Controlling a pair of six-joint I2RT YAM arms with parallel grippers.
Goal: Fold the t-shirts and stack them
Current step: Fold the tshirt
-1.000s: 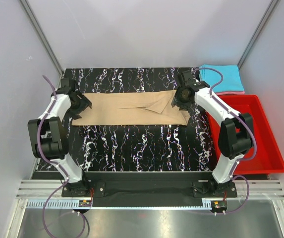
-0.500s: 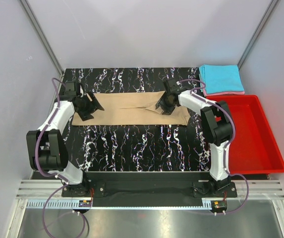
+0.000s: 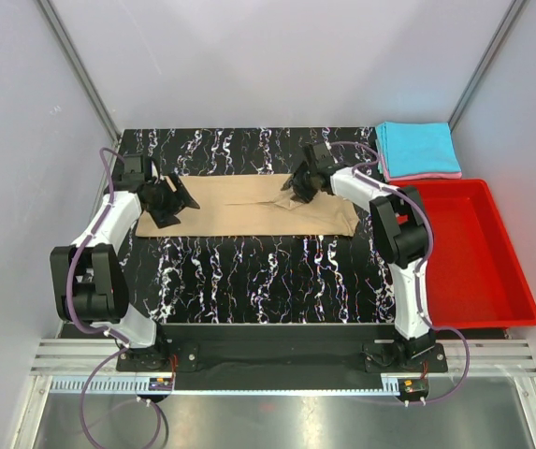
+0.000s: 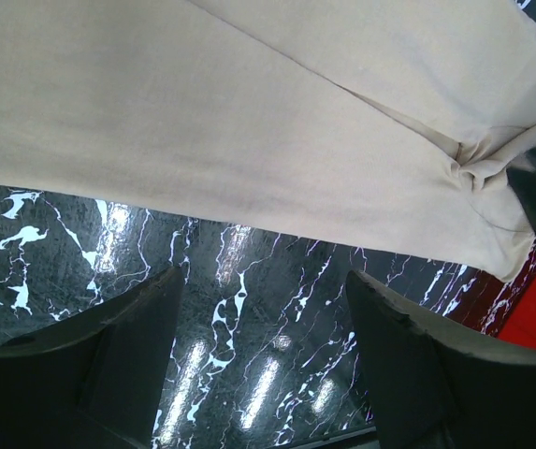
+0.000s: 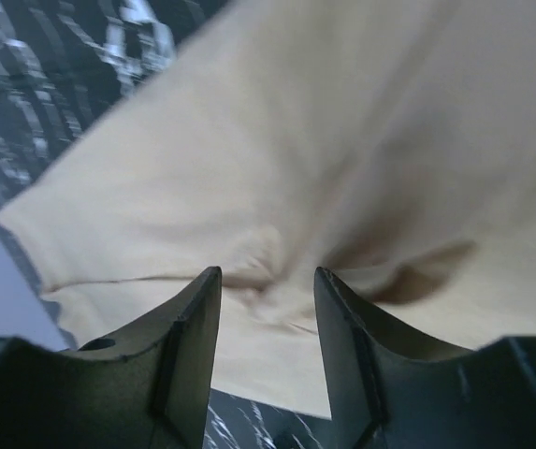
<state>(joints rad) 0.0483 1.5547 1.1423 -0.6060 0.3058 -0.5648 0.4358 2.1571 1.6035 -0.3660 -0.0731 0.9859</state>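
Black marbled desk (image 3: 249, 271) carries long tan cloth t-shirt (image 3: 239, 208) as a flat half-folded band, folding step judged in hand, next needs a firm edge pinch; left gripper (image 4: 263, 279) jaws released above its left part, right gripper (image 5: 266, 281) jaws astride a mid-cloth pucker, grip cannot tell.

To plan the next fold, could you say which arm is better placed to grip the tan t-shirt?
Likely right: the right tool, open, sits at a bunched crease in the tan t-shirt; the left tool, also open, is over the t-shirt's left part.
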